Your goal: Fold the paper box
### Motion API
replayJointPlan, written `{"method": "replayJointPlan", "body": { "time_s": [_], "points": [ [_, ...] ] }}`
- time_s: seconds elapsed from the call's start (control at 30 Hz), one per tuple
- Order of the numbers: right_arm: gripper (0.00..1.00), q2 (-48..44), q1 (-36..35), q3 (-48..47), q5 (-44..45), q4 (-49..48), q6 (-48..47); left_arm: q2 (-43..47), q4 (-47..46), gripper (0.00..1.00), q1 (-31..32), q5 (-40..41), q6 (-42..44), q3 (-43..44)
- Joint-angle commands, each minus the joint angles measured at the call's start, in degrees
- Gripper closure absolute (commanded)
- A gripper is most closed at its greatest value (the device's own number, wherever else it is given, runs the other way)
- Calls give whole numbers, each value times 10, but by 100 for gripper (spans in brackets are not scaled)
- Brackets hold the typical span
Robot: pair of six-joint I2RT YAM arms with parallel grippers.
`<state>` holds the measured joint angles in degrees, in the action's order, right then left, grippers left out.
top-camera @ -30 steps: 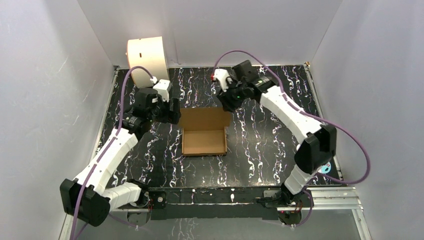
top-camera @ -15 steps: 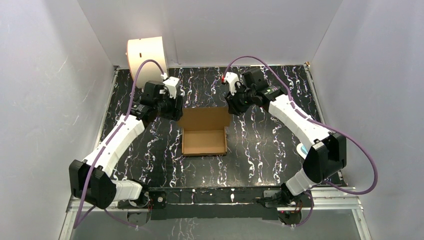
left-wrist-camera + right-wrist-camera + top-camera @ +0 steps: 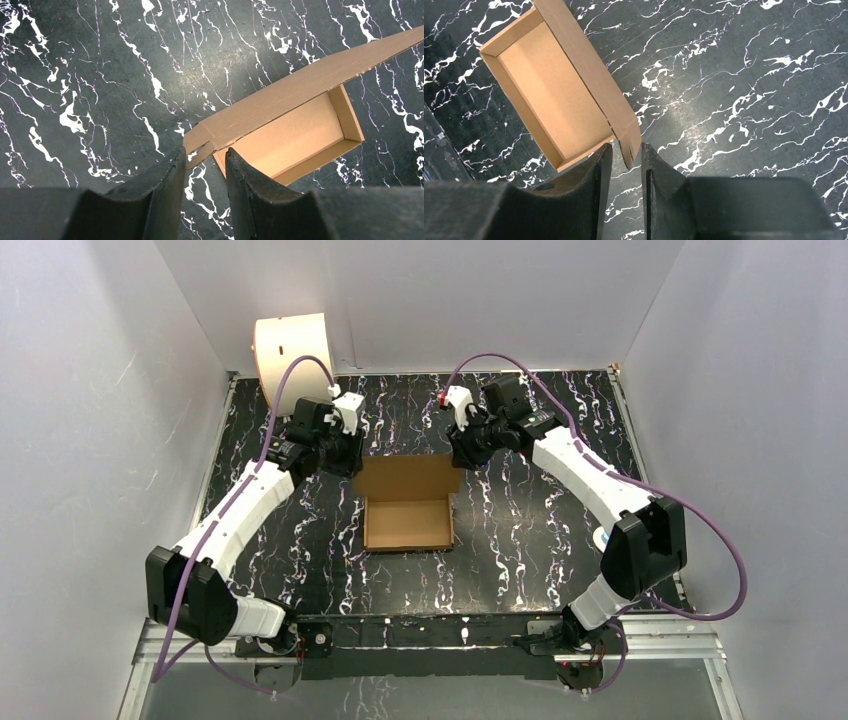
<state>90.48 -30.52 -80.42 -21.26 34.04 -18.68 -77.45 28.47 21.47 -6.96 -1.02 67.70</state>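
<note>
The brown paper box (image 3: 408,524) lies open at the table's middle, its lid flap (image 3: 405,476) raised at the far side. My left gripper (image 3: 352,462) hangs at the lid's left far corner. In the left wrist view the lid's corner tab (image 3: 200,142) sits between the fingertips of the left gripper (image 3: 205,156), with table showing in the gap; the tray (image 3: 295,140) lies beyond. My right gripper (image 3: 461,456) is at the right far corner. There the right gripper (image 3: 626,152) straddles the lid's corner tab (image 3: 630,142), jaws narrow but apart, beside the tray (image 3: 549,95).
A cream-white cylindrical drum (image 3: 294,358) stands in the back left corner against the white wall. The black marbled table (image 3: 540,520) is walled in white on three sides. Purple cables arc above both arms.
Both grippers have come in to the lid's far corners and their jaws have narrowed around the corner tabs. The box has stayed in place.
</note>
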Motion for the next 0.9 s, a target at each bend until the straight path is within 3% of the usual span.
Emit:
{"method": "replayJointPlan", "body": {
  "time_s": [0.0, 0.4, 0.53, 0.87],
  "points": [
    [65, 7, 1, -11, -22, -22, -10, 0, 17, 68, -2, -19, 26, 25],
    [83, 3, 1, -15, -6, -18, 6, 1, 15, 92, -3, -38, 14, 26],
    [86, -2, 1, -16, 22, -22, 42, 3, 13, 96, -3, -35, -32, 22],
    [84, 18, -39, -40, 207, -13, 137, 23, -5, 100, -2, 18, -125, 0]
  ]
}}
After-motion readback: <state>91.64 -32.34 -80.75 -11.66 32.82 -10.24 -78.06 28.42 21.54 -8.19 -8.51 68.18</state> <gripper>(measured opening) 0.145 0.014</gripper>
